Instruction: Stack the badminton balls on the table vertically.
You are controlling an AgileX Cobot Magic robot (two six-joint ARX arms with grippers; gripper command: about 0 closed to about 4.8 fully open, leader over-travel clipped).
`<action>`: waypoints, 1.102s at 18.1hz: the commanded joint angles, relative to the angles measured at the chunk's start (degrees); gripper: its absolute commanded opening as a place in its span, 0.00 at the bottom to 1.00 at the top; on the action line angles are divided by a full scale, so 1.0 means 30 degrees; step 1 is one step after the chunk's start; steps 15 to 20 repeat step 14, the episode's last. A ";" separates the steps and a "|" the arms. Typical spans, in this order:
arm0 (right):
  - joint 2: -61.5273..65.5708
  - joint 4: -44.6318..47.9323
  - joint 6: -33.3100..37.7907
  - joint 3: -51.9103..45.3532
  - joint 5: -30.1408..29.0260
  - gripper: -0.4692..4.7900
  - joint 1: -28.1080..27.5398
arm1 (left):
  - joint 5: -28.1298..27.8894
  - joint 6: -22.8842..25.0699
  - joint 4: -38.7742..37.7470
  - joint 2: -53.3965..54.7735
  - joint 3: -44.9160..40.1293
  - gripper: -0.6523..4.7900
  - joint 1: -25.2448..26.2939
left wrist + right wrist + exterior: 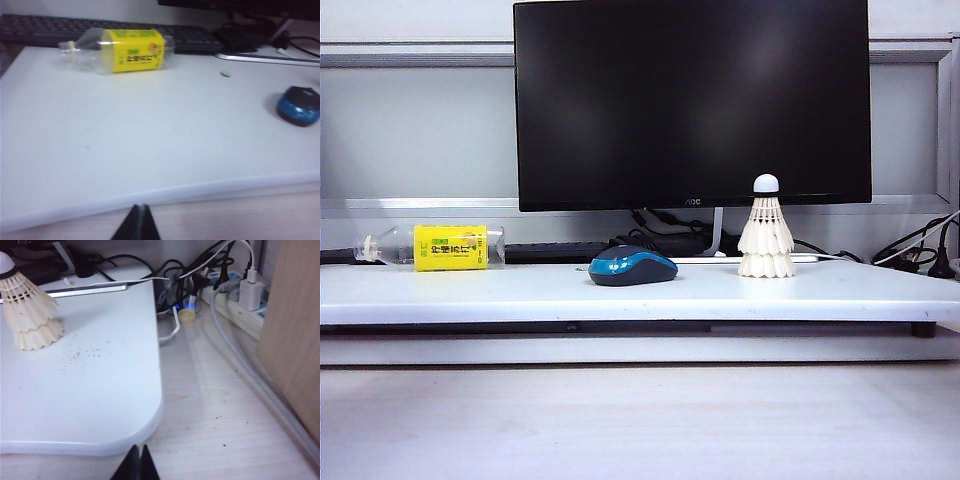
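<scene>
Two white badminton balls [766, 238] stand upright on the white table [520, 290], one nested on top of the other, right of the mouse and in front of the monitor. The right wrist view shows the same stack [27, 315] near the table's right corner [125, 405]. My left gripper [139, 208] is shut and holds nothing, hanging over the pale wood surface just short of the table's front edge [150, 195]. My right gripper [138, 448] is shut and holds nothing too, off the table's front right corner. Neither gripper shows in the exterior view.
A blue-and-black mouse [633, 266] lies mid-table. A clear bottle with a yellow label [435, 247] lies on its side at the left. A monitor [692, 100] and a keyboard [100, 30] stand behind. Cables and a power strip [235, 295] crowd the far right.
</scene>
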 commanded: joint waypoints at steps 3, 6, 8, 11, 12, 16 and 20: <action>-0.0029 -0.0095 0.0022 0.0015 0.0168 0.08 -0.0022 | 0.0036 0.0066 -0.0211 -0.0058 -0.0058 0.12 0.0882; -0.0029 -0.0087 0.0022 0.0015 0.0168 0.08 -0.0022 | 0.0044 0.0066 -0.0211 -0.0058 -0.0058 0.12 0.0882; -0.0029 -0.0095 0.0022 0.0015 0.0168 0.08 -0.0022 | 0.0044 0.0058 -0.0211 -0.0058 -0.0058 0.12 0.0882; -0.0029 -0.0095 0.0022 0.0015 0.0168 0.08 -0.0022 | 0.0044 0.0058 -0.0211 -0.0058 -0.0058 0.12 0.0882; -0.0029 -0.0095 0.0022 0.0015 0.0168 0.08 -0.0022 | 0.0044 0.0066 -0.0211 -0.0058 -0.0058 0.12 0.0882; -0.0029 -0.0095 0.0022 0.0015 0.0168 0.08 -0.0022 | 0.0044 0.0058 -0.0211 -0.0058 -0.0058 0.12 0.0882; -0.0029 -0.0095 0.0022 0.0015 0.0168 0.08 -0.0022 | 0.0044 0.0058 -0.0211 -0.0058 -0.0058 0.12 0.0882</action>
